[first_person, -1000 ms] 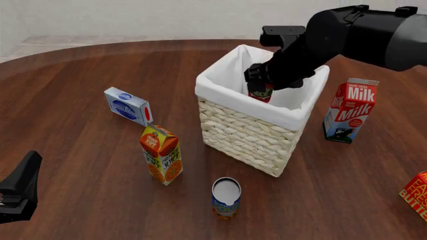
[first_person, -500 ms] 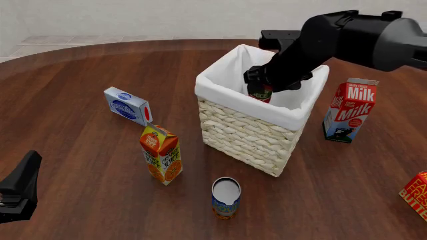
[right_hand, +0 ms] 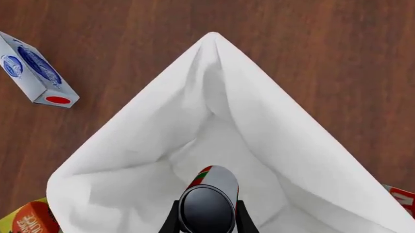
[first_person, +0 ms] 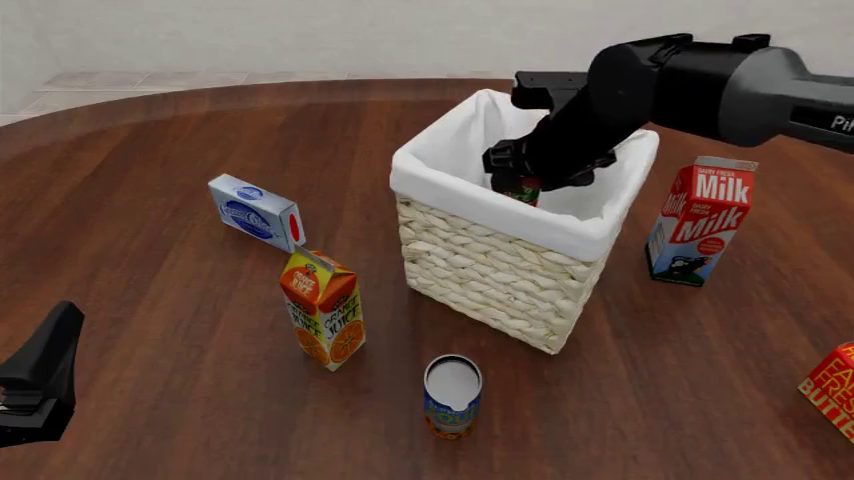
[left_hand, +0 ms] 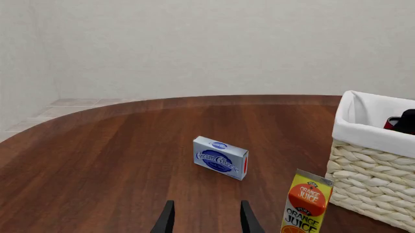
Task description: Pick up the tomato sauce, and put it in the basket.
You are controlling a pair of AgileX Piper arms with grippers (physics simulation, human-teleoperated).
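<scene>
The tomato sauce [first_person: 523, 188], a small can with a red label, hangs inside the basket [first_person: 491, 270], below the white cloth rim. My right gripper [first_person: 521, 172] is shut on it, reaching down into the basket from the back right. In the right wrist view the can [right_hand: 209, 204] sits between the two fingers, above the white lining [right_hand: 259, 121]. My left gripper [first_person: 38, 385] rests low at the near left edge, far from the basket. Its fingers [left_hand: 167, 219] stand open with nothing between them.
A blue and white box [first_person: 256, 212] lies left of the basket. An orange juice carton [first_person: 322, 310] and a blue and orange can [first_person: 453, 396] stand in front of it. A milk carton [first_person: 701, 222] stands to its right, a red box [first_person: 834, 388] at the right edge.
My right arm has shifted slightly left and down over the basket, and the can sits a little lower inside it. The left arm has not moved.
</scene>
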